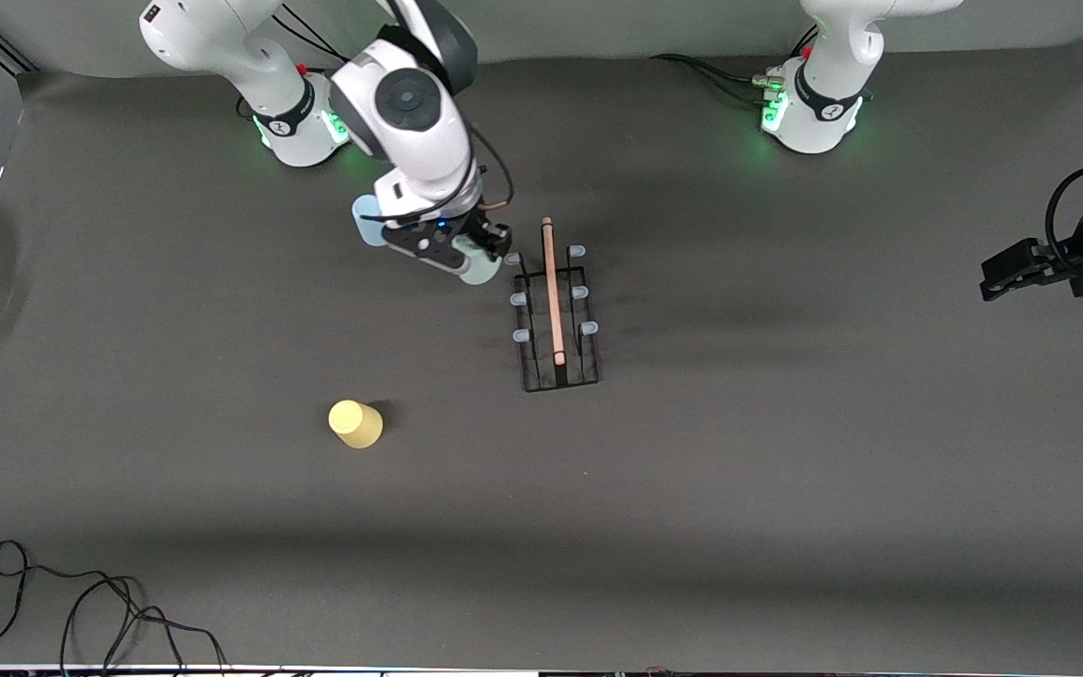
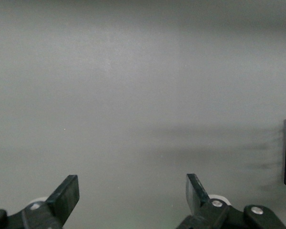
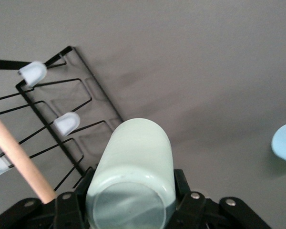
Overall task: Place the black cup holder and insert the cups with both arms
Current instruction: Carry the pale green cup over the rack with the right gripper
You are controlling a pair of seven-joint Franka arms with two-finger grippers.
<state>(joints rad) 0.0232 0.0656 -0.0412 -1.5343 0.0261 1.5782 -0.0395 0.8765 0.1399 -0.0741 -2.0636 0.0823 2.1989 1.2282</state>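
Right wrist view shows the right gripper (image 3: 133, 210) clamped on the pale green cup (image 3: 132, 176), held beside the rack end of the black cup holder (image 1: 556, 310) nearest the robot bases. Left gripper (image 2: 133, 195), fingers apart, waits over bare matte grey table (image 1: 786, 470) at its arm's end. A light blue cup (image 1: 368, 221) sits by the right arm; the yellow cup (image 1: 355, 423) lies nearer the front camera. Loose cables (image 1: 81, 611) trail at the table edge.

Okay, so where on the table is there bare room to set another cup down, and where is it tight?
Bare mat lies between the black cup holder and the waiting open left gripper, and nearer the camera than the yellow cup. It is crowded at the rack's base-side end, where the right gripper holds the pale green cup, with the light blue cup beside it.
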